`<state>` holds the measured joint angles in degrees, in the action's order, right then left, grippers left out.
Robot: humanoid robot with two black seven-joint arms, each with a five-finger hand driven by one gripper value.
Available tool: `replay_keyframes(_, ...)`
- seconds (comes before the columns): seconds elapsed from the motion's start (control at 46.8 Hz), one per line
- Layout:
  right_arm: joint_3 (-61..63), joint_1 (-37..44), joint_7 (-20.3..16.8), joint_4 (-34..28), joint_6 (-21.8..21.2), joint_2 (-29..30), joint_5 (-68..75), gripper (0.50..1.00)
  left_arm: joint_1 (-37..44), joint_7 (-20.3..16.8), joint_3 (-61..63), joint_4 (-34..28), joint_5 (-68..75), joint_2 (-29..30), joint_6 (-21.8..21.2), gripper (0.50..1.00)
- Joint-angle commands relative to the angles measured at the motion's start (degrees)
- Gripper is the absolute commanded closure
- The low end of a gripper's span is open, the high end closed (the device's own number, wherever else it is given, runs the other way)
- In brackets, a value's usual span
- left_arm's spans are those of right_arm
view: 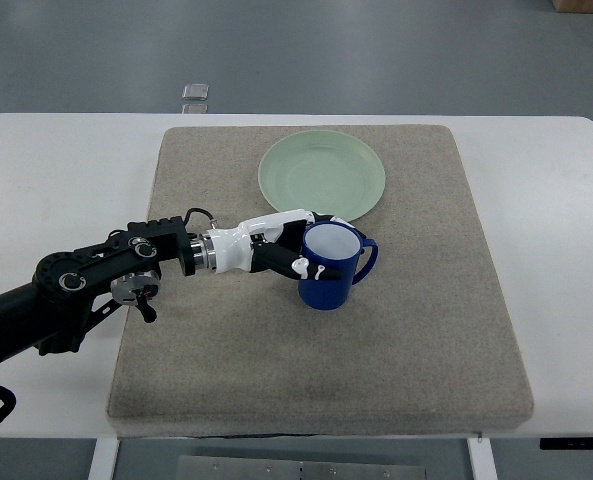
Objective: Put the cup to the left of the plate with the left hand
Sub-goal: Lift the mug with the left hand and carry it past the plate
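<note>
Nearest to us we see the front edge of the white worktop [36, 160], and on it lies a grey mat [406, 330] that covers most of the middle. The near part of the mat is bare.

From the left edge of the picture comes the left arm [66, 290], black, with round joints, and it reaches across the mat toward the right. At its end is the left hand [281, 250], white and black. Its fingers [311, 268] are curled around the cup [328, 270] and hold it by the rim and the left wall; 1 finger lies on the front of the cup and others go along the far side of the rim.

The cup is blue outside and white inside. It stands upright on the mat, and its handle points to the right, away from the hand. It is just in front of the plate [321, 175], near its front rim, not at its left.

Farther back the plate, pale green and round, lies flat on the mat. Behind the worktop, on the grey floor, we see 1 small grey thing [195, 93].
</note>
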<state>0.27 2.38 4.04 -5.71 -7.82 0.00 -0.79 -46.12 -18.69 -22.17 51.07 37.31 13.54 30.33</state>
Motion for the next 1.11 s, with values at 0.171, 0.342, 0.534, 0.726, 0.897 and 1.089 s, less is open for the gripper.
replay_keyframes(0.171,0.08,0.0,0.0,0.0,0.0,0.0,0.0,0.566,-1.25,-2.31,-0.68,0.0,-0.83,0.17,-4.93,1.0)
replay_keyframes(0.342,-0.01,0.0,0.0,0.0,0.0,0.0,0.0,0.566,-1.08,-4.86,-0.68,0.0,-1.01,0.43,-8.09,1.0)
replay_keyframes(0.534,-0.01,0.0,0.0,0.0,0.0,0.0,0.0,0.566,-0.55,-7.23,-1.03,-0.96,-1.1,1.05,-13.36,1.0)
replay_keyframes(0.726,-0.01,0.0,0.0,0.0,0.0,0.0,0.0,0.566,-0.11,-7.23,-5.07,-2.55,-1.45,1.22,-19.16,1.0)
replay_keyframes(0.897,-0.01,0.0,0.0,0.0,0.0,0.0,0.0,0.566,1.29,-7.32,-9.11,-4.13,-1.62,1.31,-23.38,1.0)
replay_keyframes(1.089,0.08,0.0,0.0,0.0,0.0,0.0,0.0,0.566,1.91,-8.29,-11.4,-8.7,-1.62,1.31,-24.0,1.0)
